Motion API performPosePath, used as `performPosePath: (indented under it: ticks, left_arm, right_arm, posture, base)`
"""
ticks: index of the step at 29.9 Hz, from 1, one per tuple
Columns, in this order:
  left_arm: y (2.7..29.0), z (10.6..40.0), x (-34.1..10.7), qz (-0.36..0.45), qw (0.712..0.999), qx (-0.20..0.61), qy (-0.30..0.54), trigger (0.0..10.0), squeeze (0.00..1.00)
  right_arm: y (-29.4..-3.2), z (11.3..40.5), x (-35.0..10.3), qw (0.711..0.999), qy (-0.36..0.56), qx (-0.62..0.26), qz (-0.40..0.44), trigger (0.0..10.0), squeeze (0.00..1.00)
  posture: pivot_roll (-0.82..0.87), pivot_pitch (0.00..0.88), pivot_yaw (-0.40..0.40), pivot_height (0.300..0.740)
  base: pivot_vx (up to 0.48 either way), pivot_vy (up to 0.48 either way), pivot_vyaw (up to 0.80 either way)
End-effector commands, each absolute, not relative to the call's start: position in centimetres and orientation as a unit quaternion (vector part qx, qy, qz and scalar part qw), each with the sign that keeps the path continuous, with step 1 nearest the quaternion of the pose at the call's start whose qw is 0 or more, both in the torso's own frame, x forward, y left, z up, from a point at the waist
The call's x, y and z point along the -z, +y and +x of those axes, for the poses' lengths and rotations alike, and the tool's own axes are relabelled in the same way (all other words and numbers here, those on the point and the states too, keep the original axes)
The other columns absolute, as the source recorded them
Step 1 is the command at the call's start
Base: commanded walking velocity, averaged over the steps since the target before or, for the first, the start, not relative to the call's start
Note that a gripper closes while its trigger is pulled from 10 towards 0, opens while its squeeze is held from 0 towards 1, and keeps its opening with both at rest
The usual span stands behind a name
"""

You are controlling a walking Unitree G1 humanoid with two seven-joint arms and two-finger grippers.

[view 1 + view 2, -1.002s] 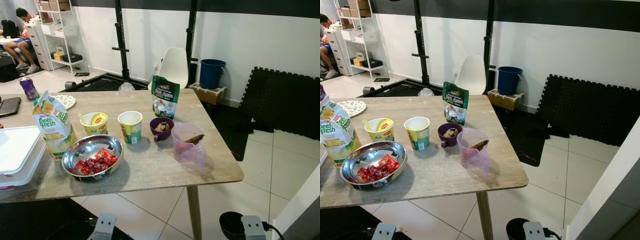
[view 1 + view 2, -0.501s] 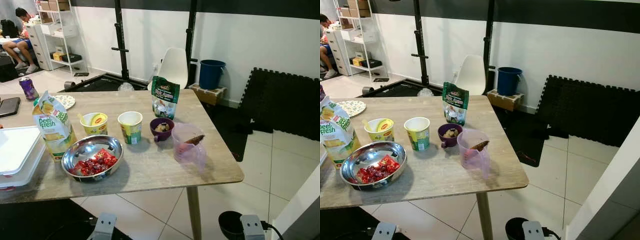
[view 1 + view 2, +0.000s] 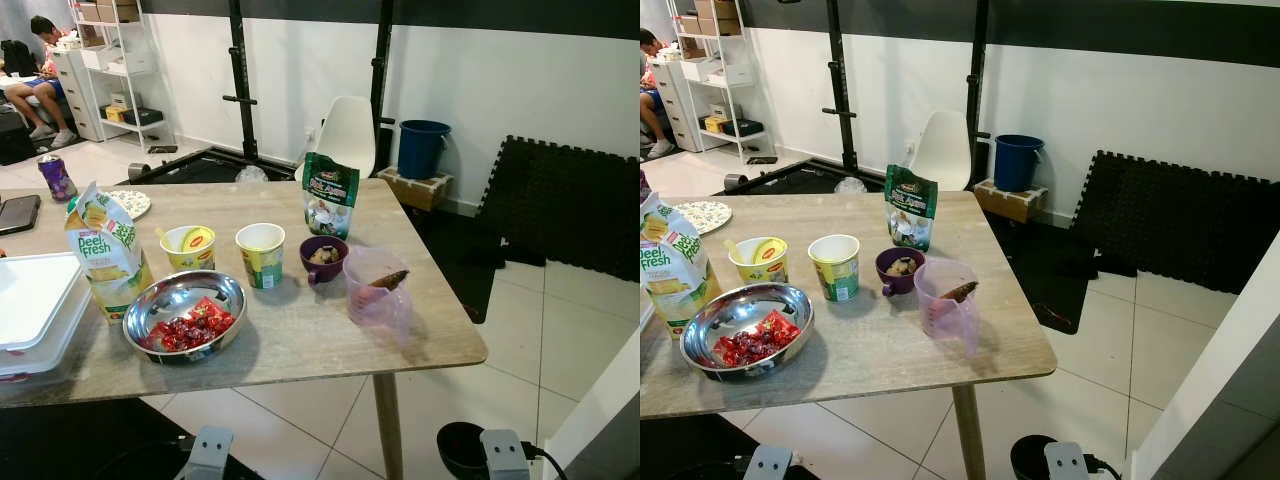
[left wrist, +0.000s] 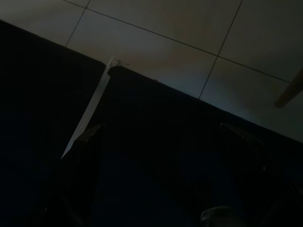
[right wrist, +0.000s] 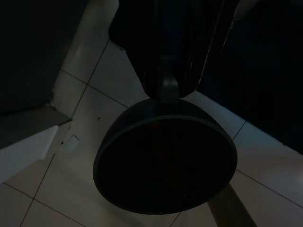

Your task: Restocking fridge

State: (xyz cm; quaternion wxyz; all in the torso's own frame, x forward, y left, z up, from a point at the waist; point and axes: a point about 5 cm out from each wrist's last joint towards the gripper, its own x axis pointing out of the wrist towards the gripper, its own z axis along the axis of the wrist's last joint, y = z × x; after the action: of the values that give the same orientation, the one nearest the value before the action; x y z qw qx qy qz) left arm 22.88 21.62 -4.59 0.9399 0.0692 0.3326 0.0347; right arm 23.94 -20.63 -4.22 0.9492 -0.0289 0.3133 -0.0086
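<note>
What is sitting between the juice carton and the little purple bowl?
Two paper cups: a yellow noodle cup next to the juice carton, then a green-and-white cup beside the purple bowl. Both eye views show this.

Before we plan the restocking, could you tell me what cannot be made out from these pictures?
- White container: cut off by the head view's left edge.
- Juice carton: partly cut off by the right eye view's edge.
- Purple bowl: contents too small to identify.
- Left pincer: left wrist view too dark to judge.
- Fridge: cannot be located.
</note>
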Motion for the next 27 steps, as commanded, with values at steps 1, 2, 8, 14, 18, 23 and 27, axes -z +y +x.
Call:
performPosePath:
  ticks: [1, 2, 8, 14, 18, 23, 27]
  left_arm:
    - [21.56, 22.34, 5.02, 0.07, 0.935, -0.035, 0.345, 10.0, 0.0]
    - [21.56, 22.38, 4.99, 0.07, 0.936, -0.035, 0.344, 10.0, 0.0]
    - [21.54, 22.6, 4.89, 0.073, 0.936, -0.032, 0.344, 10.0, 0.0]
    - [21.63, 22.87, 4.71, 0.076, 0.936, -0.028, 0.343, 10.0, 0.0]
    - [21.65, 23.24, 4.47, 0.079, 0.937, -0.027, 0.339, 10.0, 0.0]
    - [21.63, 23.06, 4.6, 0.078, 0.936, -0.03, 0.342, 10.0, 0.0]
    - [21.58, 22.83, 4.8, 0.079, 0.934, -0.029, 0.348, 10.0, 0.0]
  right_arm:
    - [-20.93, 23.91, 4.21, 0.948, 0.316, 0.014, -0.028, 10.0, 0.0]
    - [-20.93, 23.93, 4.2, 0.948, 0.316, 0.014, -0.028, 10.0, 0.0]
    - [-20.81, 24.13, 4.08, 0.95, 0.312, 0.021, -0.022, 10.0, 0.0]
    - [-20.55, 24.11, 4.16, 0.95, 0.312, 0.026, -0.015, 10.0, 0.0]
    - [-20.2, 23.61, 4.57, 0.947, 0.319, 0.025, -0.012, 10.0, 0.0]
    - [-20.08, 23.67, 4.55, 0.948, 0.318, 0.024, -0.011, 10.0, 0.0]
    - [-20.1, 23.78, 4.48, 0.948, 0.318, 0.024, -0.012, 10.0, 0.0]
  posture:
    - [-0.01, 0.06, -0.014, 0.74]
    - [-0.01, 0.06, -0.014, 0.74]
    - [0.0, 0.054, 0.007, 0.74]
    - [0.02, 0.057, 0.02, 0.74]
    - [0.03, 0.063, 0.012, 0.74]
    - [0.03, 0.067, 0.013, 0.74]
    - [0.03, 0.064, 0.017, 0.74]
  base:
    - [0.0, 0.0, 0.0]
    - [0.0, 0.0, 0.0]
    - [0.0, 0.0, 0.0]
    - [0.0, 0.0, 0.0]
    - [0.0, 0.0, 0.0]
    - [0.0, 0.0, 0.0]
    - [0.0, 0.0, 0.0]
